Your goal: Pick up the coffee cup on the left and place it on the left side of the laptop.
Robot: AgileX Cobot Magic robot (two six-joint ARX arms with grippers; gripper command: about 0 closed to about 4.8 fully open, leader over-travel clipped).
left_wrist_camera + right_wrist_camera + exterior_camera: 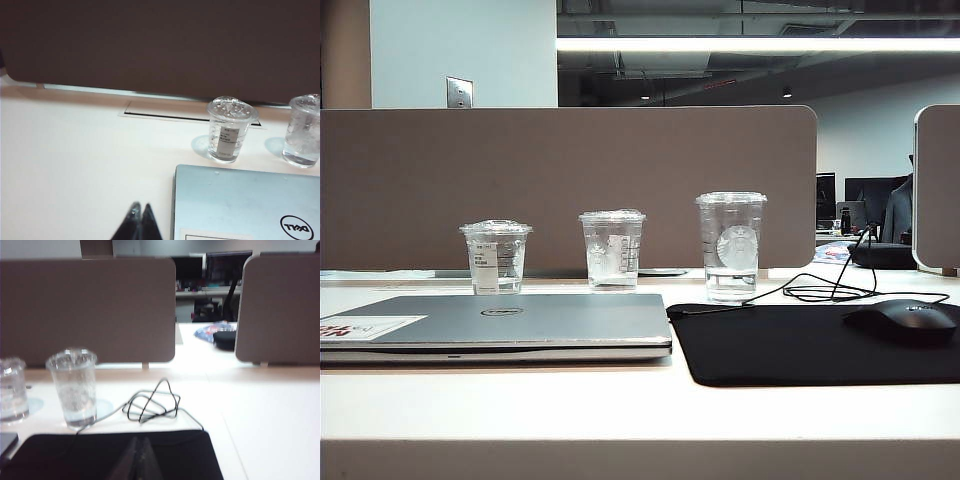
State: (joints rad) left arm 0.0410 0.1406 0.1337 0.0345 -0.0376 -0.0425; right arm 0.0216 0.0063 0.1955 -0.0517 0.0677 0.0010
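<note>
The coffee cup, a short clear cup with a flat lid and a narrow white label, stands upright behind the closed silver laptop. In the left wrist view the coffee cup stands just past the far edge of the laptop. My left gripper is shut with nothing in it, over bare desk beside the laptop's side edge, well short of the cup. My right gripper is shut and empty above the black mouse mat. Neither gripper shows in the exterior view.
Two taller clear cups stand in the same row to the right. A black mouse lies on the mouse mat, its coiled cable behind it. A brown partition closes the back of the desk.
</note>
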